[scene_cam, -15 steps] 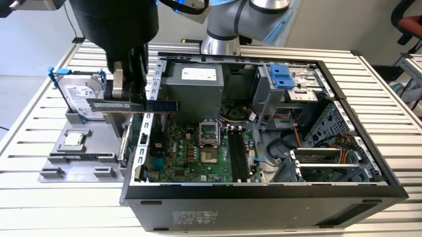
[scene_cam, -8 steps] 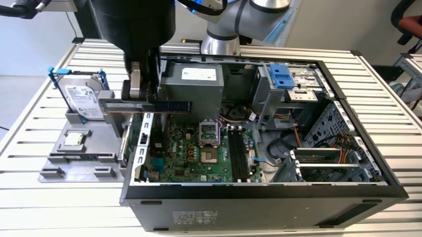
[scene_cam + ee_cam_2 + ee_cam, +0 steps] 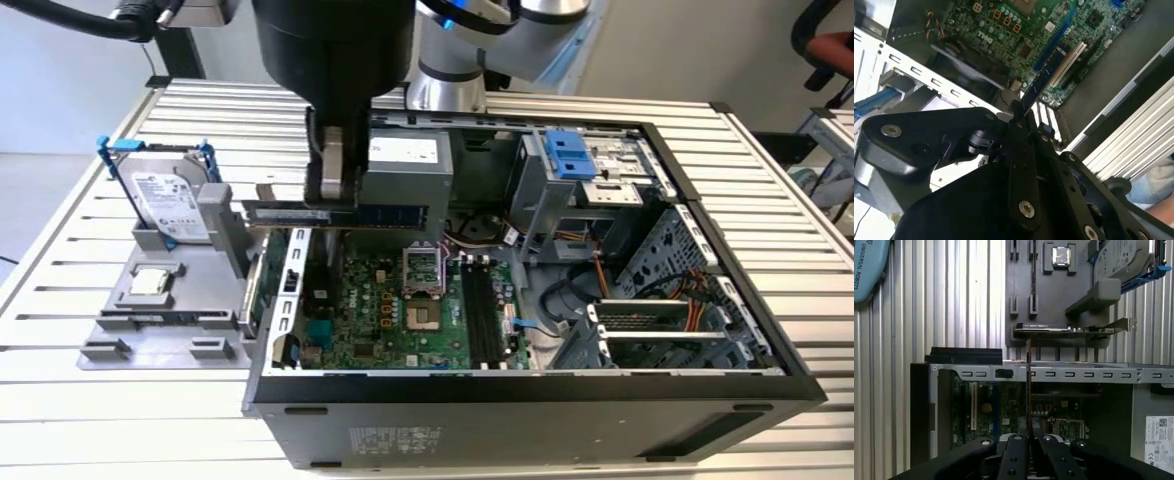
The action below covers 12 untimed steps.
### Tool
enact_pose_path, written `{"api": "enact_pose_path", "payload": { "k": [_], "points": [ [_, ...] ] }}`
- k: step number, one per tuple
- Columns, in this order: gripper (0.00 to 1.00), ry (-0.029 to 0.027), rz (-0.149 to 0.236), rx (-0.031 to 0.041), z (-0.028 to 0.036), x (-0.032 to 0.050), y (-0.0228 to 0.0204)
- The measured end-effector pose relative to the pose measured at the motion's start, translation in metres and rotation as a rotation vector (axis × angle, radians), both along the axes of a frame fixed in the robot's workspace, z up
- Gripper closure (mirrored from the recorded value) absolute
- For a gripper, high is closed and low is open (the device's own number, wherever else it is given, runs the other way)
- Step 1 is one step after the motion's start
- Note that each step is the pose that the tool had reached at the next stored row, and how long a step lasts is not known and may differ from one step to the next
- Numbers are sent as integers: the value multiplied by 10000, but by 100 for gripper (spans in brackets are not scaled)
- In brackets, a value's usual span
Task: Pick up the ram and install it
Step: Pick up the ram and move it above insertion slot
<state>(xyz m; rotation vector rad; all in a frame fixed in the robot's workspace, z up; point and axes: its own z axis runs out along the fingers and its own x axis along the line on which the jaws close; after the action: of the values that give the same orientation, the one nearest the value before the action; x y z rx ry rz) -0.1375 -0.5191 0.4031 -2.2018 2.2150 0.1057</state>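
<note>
My gripper (image 3: 331, 198) is shut on the ram (image 3: 394, 213), a long thin dark stick held level. It hangs over the open computer case (image 3: 534, 385), near the wall on the exterior view's left and above the green motherboard (image 3: 387, 315). The black memory slots (image 3: 481, 310) lie lower and further toward the exterior view's right. In the first wrist view the ram (image 3: 1028, 385) appears edge-on as a thin line rising from my gripper (image 3: 1029, 439). In the second wrist view the ram (image 3: 1041, 82) sticks out from the gripper (image 3: 1019, 114) over the board.
A grey parts holder (image 3: 160, 325) stands on the slatted table beside the case, carrying a hard drive (image 3: 171, 200) in a blue frame and a small processor (image 3: 150, 282). A green expansion card (image 3: 1069, 329) stands on edge in the holder. Drive cages and cables fill the case's right side on the exterior view.
</note>
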Motion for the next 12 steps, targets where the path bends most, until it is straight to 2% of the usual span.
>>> {"api": "enact_pose_path", "payload": {
  "k": [12],
  "points": [
    [100,7,0,0,0,545,0]
  ]
}}
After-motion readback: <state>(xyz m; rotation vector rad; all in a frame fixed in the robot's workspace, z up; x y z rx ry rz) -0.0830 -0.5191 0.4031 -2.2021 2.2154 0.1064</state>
